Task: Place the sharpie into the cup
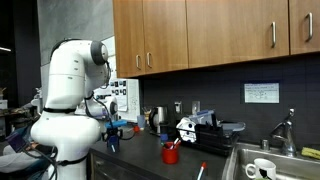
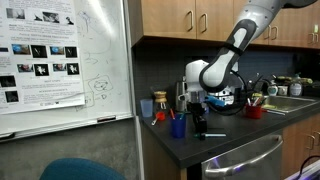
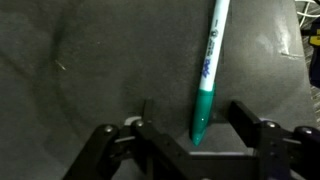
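In the wrist view the sharpie, with a white body and a green cap, lies on the dark counter, cap end toward the gripper. My gripper is open, with one finger on each side of the cap and neither touching it. In an exterior view the gripper points down at the counter just beside a blue cup. It also shows low over the counter in an exterior view. The sharpie is small but can be made out in one exterior view.
A red cup holding utensils stands farther along the counter and also shows in an exterior view. An orange cup stands near the whiteboard. A sink with a white mug is at the counter's end. Wooden cabinets hang overhead.
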Robot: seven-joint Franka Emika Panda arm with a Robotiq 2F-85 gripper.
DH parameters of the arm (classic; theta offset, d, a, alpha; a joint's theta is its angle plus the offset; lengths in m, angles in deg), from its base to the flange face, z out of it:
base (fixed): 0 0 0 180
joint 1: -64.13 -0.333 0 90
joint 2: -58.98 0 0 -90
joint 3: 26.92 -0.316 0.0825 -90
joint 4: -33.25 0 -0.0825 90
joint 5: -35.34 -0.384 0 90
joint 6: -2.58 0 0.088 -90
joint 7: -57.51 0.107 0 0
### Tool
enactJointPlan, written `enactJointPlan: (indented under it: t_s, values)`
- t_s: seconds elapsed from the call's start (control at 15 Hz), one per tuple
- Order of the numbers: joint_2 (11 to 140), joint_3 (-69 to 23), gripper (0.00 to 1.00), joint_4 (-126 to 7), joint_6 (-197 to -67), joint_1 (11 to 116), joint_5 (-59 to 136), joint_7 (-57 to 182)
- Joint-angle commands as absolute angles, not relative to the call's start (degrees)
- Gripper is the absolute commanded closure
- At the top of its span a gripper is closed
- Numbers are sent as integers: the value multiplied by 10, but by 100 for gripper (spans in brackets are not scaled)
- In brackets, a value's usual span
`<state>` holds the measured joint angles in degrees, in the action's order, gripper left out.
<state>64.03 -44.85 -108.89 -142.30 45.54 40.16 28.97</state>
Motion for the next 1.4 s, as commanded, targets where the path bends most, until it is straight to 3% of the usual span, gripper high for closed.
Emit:
enactJointPlan:
  t_s: [0.0,0.4,0.47,0.6,1.33]
  values:
    - [650,-452,54,-1079,-1430,464,412,292]
    - [643,-453,97,-1079,-1429,468,412,294]
    - [640,-454,100,-1079,-1426,468,413,295]
    - [634,-454,96,-1080,-1418,468,414,297]
    - [506,-457,96,-1066,-1287,449,425,276]
